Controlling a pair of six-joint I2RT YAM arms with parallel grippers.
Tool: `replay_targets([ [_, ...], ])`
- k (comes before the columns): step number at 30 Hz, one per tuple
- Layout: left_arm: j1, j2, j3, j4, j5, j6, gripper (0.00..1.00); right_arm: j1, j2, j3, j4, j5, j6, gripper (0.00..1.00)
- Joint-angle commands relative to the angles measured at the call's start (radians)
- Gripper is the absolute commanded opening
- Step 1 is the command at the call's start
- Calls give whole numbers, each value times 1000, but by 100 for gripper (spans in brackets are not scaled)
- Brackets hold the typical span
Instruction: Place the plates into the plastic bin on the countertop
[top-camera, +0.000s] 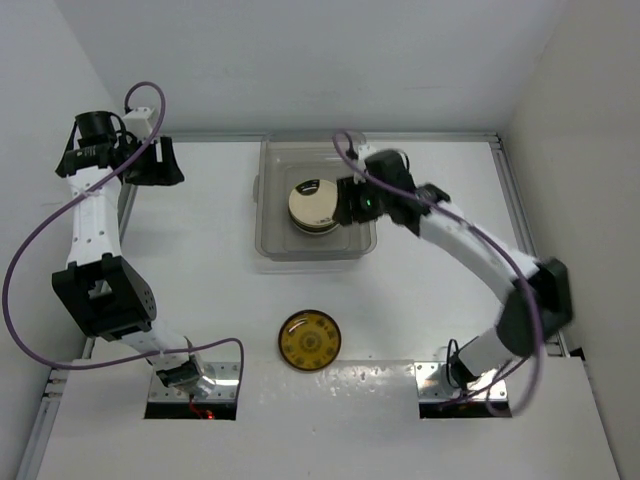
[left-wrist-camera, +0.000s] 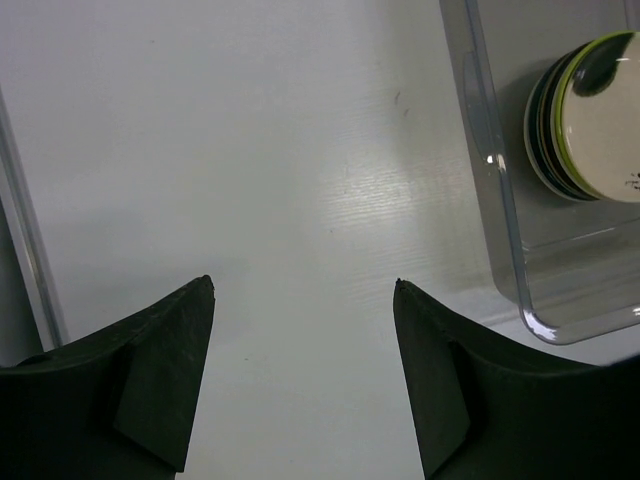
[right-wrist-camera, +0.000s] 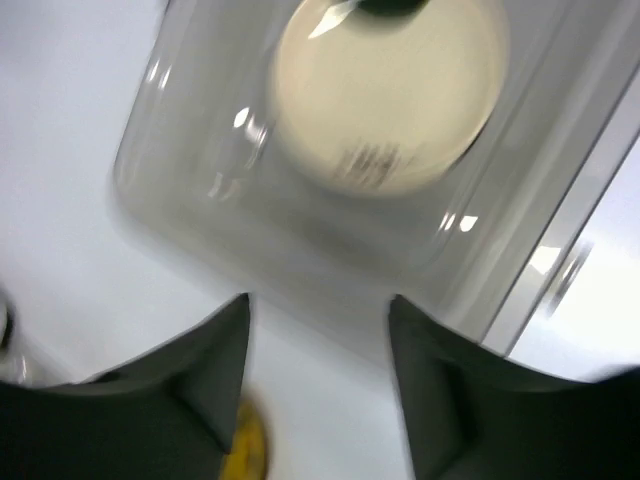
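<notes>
one amber plate (top-camera: 310, 340) lies not yet binned on the bench (top-camera: 220, 280) from above, apart from the stack (top-camera: 314, 207) in the plastic bin (top-camera: 268, 250); the left wrist shows the left tool (left-wrist-camera: 305, 290) spread and empty beside the bin; the right wrist shows the right tool (right-wrist-camera: 320, 300) spread, empty, over the stack's cream plate (right-wrist-camera: 385, 95).

The plastic bin (top-camera: 300, 160) sits on the countertop (top-camera: 210, 270) at the middle of the far edge. A stack of plates (top-camera: 315, 205) lies in it. One lone plate (top-camera: 310, 340) lies in front of the bin, toward the near edge. The left gripper (top-camera: 165, 165) is by the far left corner; the right gripper (top-camera: 350, 200) is over the bin's right side.
</notes>
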Motion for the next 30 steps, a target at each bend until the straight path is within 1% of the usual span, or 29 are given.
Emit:
replay_targets([
  [1,9,-64,-28,24,41,6,74,104,-176,-279,-2,-8,15,45],
  [2,9,-64,-47,24,53,6,74,155,-221,-322,-5,-32,27,48],
  [3,9,-64,-47,24,53,6,74,208,-226,-419,1,-55,61,55],
  [4,9,-75,-60,24,62,6,74,280,-235,-460,14,-51,96,67],
  [5,9,-89,-77,24,62,6,74,281,-232,-460,23,-43,97,70],
  [6,9,-89,-87,24,62,6,74,330,-230,-515,93,-48,147,72],
  [9,9,-123,-113,33,62,6,74,390,-206,-583,198,-65,199,72],
  [13,9,-156,-143,33,53,6,74,434,-114,-601,257,-40,225,64],
  [14,9,-156,-143,33,53,6,74,436,-71,-610,268,-51,233,59],
  [16,9,-165,-156,33,44,6,74,437,-56,-649,319,-78,255,53],
  [17,9,-178,-156,33,44,17,74,437,-51,-661,336,-88,261,46],
  [19,9,-178,-165,33,35,17,74,436,-39,-699,383,-115,275,38],
  [20,9,-187,-165,33,23,17,74,434,-30,-704,388,-115,276,29],
  [22,9,-187,-174,33,23,17,74,431,-26,-693,373,-112,261,18],
  [23,9,-187,-174,33,23,17,74,427,-28,-687,347,-105,258,10],
  [24,9,-187,-174,33,23,17,74,424,-39,-678,337,-99,249,0],
  [28,9,-178,-163,33,23,17,74,410,-120,-580,238,-118,175,0],
  [29,9,-169,-151,33,23,17,74,405,-134,-480,177,-129,137,0],
  [30,9,-169,-151,33,10,26,74,395,-169,-441,164,-150,132,0],
])
